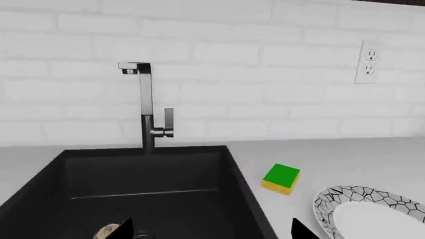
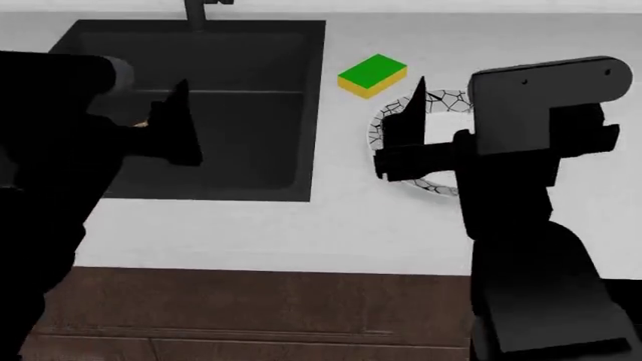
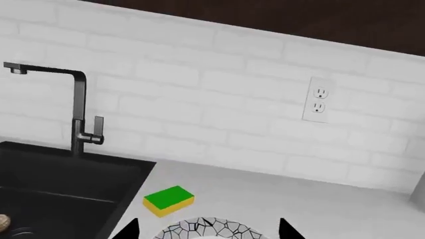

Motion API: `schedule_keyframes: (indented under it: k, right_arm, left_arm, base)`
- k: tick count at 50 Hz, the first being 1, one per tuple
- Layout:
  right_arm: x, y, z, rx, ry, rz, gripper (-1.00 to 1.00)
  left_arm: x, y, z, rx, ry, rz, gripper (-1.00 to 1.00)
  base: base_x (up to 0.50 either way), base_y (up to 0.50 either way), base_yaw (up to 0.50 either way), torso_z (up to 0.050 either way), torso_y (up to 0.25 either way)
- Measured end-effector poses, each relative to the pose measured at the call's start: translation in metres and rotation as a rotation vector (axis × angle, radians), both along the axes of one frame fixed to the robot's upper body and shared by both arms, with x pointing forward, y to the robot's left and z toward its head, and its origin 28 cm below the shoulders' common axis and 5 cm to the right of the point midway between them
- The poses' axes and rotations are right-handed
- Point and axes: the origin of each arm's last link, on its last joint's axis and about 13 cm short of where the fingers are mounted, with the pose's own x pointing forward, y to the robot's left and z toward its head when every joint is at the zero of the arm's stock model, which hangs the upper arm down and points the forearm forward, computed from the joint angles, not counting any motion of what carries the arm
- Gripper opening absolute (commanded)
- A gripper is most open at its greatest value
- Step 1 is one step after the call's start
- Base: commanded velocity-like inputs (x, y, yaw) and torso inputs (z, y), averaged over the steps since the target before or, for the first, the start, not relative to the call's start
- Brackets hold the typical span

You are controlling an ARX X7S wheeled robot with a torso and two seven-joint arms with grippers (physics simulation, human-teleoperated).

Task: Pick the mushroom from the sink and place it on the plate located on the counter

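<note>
We find the mushroom at the bottom edge of the left wrist view, a tan lump on the sink floor just beside one finger of the left end effector. The right wrist view catches it too, as a sliver at the lower left edge, next to the drain. In the head view only a thin tan edge shows at the left arm, inside the sink.

The left end effector's fingers stand spread apart, holding nothing. The right end effector is likewise spread, its tips flanking the plate's crackled rim; in the head view it hovers over the plate.

The plate lies on the worktop right of the sink, with a green and yellow sponge just beside it. Only the wrist views show the whole tap, the white brick wall and the outlet.
</note>
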Motion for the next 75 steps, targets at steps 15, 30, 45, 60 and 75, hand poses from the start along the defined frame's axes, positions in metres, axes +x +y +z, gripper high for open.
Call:
schedule_keyframes:
  k: [15, 30, 45, 60, 75]
  right_arm:
    - [0.052, -0.008, 0.038, 0.006, 0.059, -0.026, 1.0]
    - [0.069, -0.008, 0.055, -0.039, 0.087, -0.021, 1.0]
    - [0.072, -0.006, 0.056, -0.054, 0.111, -0.01, 1.0]
    - [0.072, -0.003, 0.054, -0.055, 0.124, 0.008, 1.0]
    - [0.071, -0.001, 0.054, -0.047, 0.134, 0.022, 1.0]
  left_arm:
    - [0.047, -0.011, 0.035, 0.039, 0.03, -0.004, 1.0]
    - [0.062, -0.013, 0.044, 0.078, 0.036, 0.011, 1.0]
    - [0.064, -0.012, 0.043, 0.092, 0.041, 0.02, 1.0]
    - [0.064, -0.01, 0.041, 0.08, 0.054, 0.031, 1.0]
    - [0.063, -0.007, 0.041, 0.059, 0.065, 0.038, 1.0]
  base:
    - [0.0, 0.0, 0.0, 0.0, 0.0]
    - [0.0, 0.0, 0.0, 0.0, 0.0]
    - [0.0, -0.24, 0.0, 0.0, 0.0]
    - [0.06, 0.0, 0.0, 0.0, 0.0]
    - [0.32, 0.0, 0.0, 0.0, 0.0]
